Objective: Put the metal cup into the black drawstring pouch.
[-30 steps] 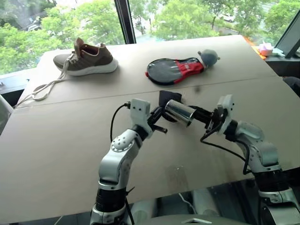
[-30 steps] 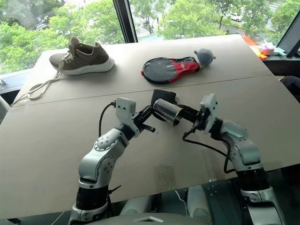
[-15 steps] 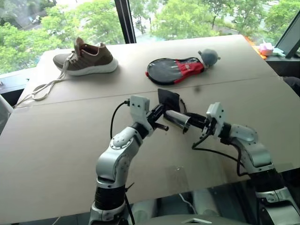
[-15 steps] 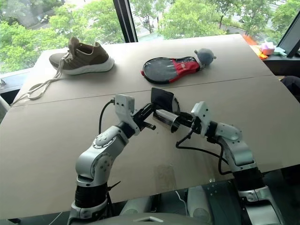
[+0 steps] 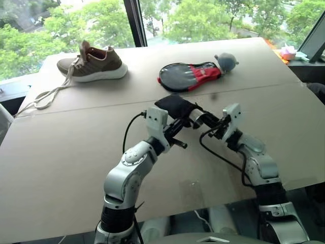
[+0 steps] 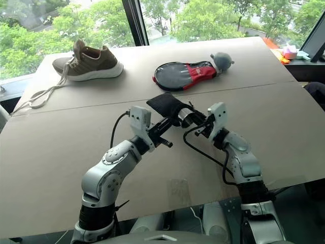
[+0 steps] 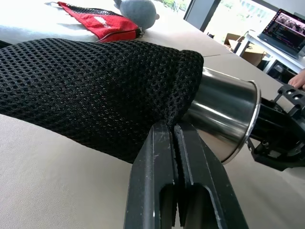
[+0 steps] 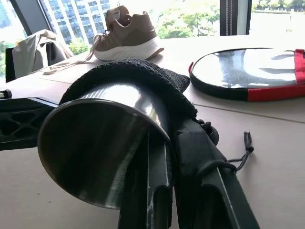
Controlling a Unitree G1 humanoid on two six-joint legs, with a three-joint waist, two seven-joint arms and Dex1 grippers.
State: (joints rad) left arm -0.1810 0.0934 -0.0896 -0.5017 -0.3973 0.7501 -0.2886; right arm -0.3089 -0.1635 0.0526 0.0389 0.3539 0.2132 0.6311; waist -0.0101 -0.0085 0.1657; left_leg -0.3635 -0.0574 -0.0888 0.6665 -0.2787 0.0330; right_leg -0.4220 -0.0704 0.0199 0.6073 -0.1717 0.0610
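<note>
The metal cup (image 7: pixel 224 112) lies level above the desk (image 5: pixel 76 152), base-first and mostly sheathed in the black drawstring pouch (image 5: pixel 175 105). Right end effector (image 5: pixel 203 121), at 3 o'clock, pinches its rim. Left end effector (image 7: pixel 177 143), at 6 o'clock, pinches the pouch's mouth.

My head pair looks down and forward over the table (image 5: pixel 61 152); my wrist cameras sit close, facing each other across the metal cup (image 7: pixel 224 114), which both share.
</note>
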